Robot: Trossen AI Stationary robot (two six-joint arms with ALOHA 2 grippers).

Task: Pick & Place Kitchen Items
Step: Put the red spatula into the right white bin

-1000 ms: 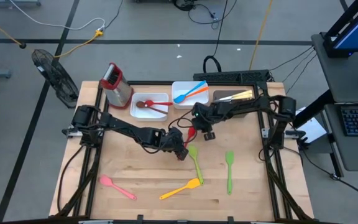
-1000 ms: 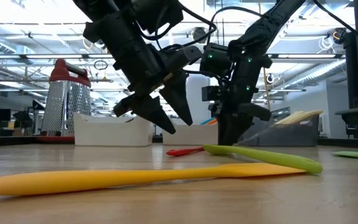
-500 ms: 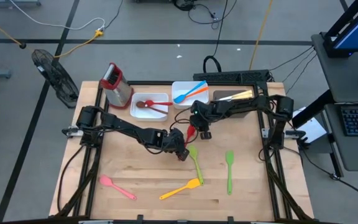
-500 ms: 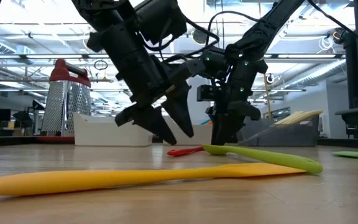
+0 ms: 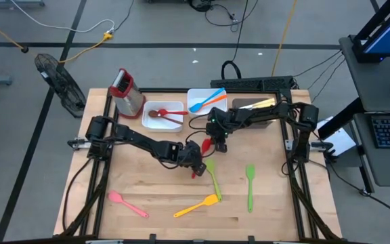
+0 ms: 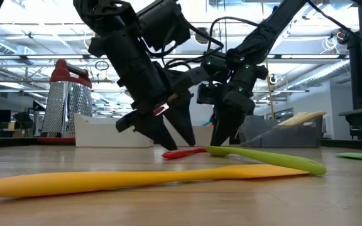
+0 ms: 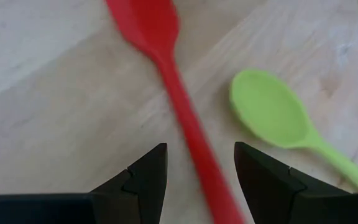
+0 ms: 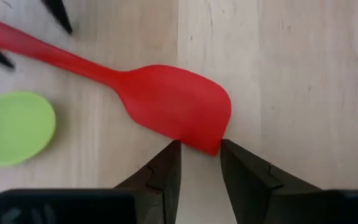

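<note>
Since a second ago the right claw (image 8: 197,163) has slid in over the red spatula (image 8: 166,102), narrowly parted at its blade edge, gripping nothing. Opposite, the left claw (image 7: 197,167) straddles its handle, open and empty, beside the green spoon (image 7: 272,112) on the desk (image 5: 147,183). With both claws on one utensil, they risk colliding or tugging it askew.

Overhead, table-level, two close wrist views; all share red spatula (image 5: 206,144).

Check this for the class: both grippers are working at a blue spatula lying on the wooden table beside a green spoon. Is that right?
Not quite: the spatula is red, not blue, as both wrist views show. The rest holds: the left gripper and right gripper are both at it, on the wooden table beside the green spoon.
</note>
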